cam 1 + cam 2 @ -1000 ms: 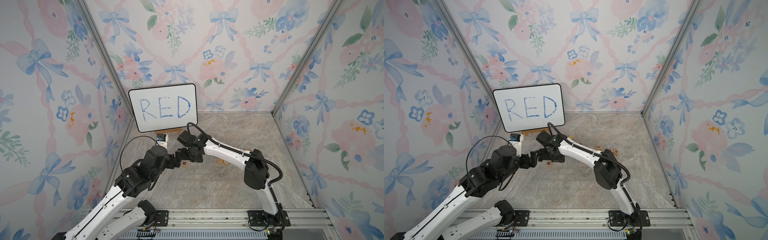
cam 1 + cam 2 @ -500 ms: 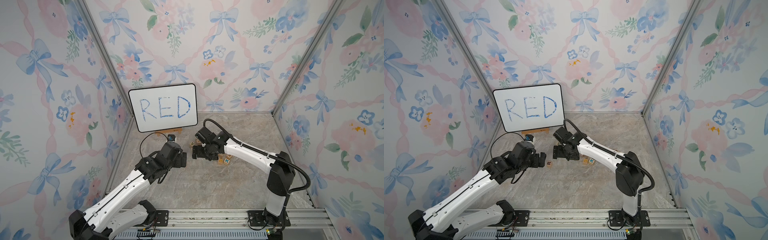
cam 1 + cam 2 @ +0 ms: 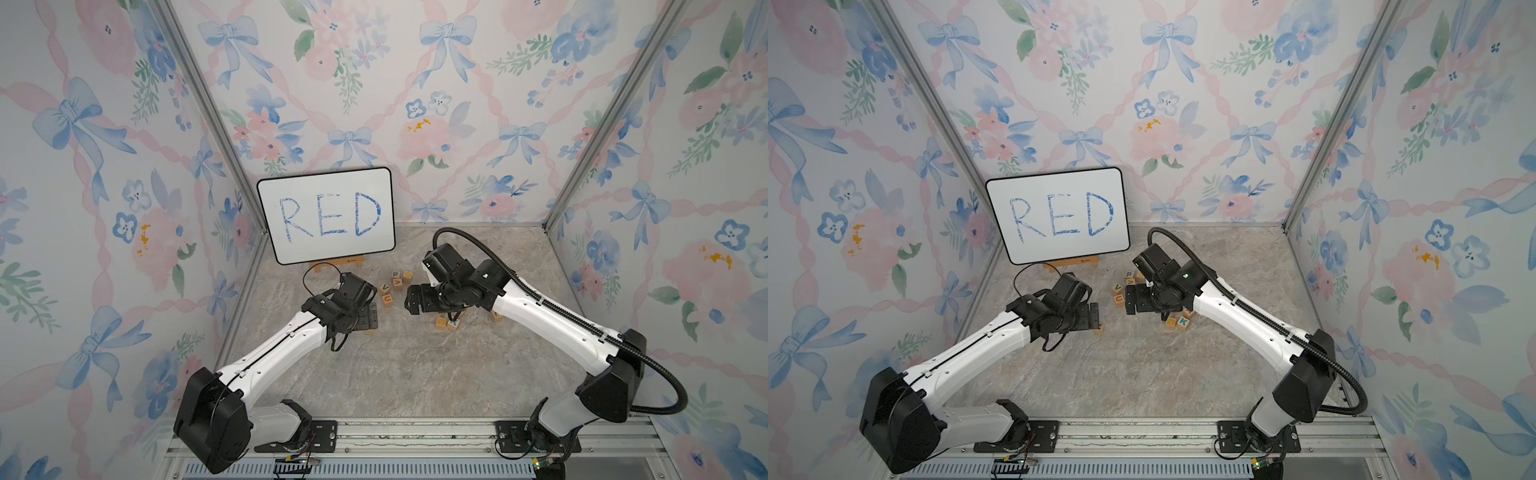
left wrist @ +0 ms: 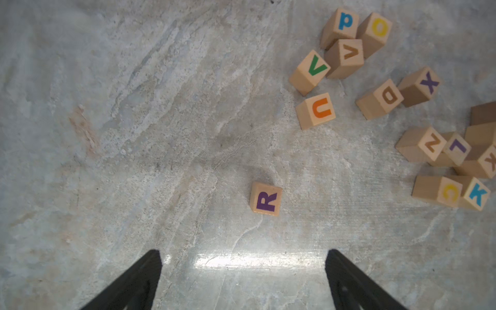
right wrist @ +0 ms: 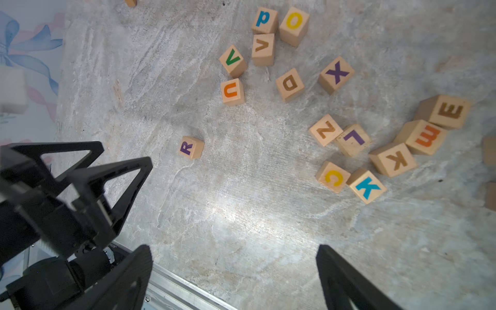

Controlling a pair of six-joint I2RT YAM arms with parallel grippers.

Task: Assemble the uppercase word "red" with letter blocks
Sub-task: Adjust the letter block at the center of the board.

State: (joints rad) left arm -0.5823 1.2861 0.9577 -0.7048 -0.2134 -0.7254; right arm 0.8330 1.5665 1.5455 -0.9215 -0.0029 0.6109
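Wooden R cube (image 4: pixel 265 199) flat on veined stone floor (image 4: pixel 134 134) | left end effector (image 4: pixel 243 252) apart | right end effector (image 5: pixel 234 247) apart

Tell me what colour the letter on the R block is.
Purple, printed on light wood. The R block shows it best in the left wrist view.

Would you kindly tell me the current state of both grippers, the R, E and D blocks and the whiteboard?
left gripper: open, empty.
right gripper: open, empty.
R block: alone on the table, purple R up, ungripped.
D block: brown D up, apart from its neighbours.
orange E block: letter up, crowded against the brown E block and brown K block.
whiteboard: upright, reading RED.
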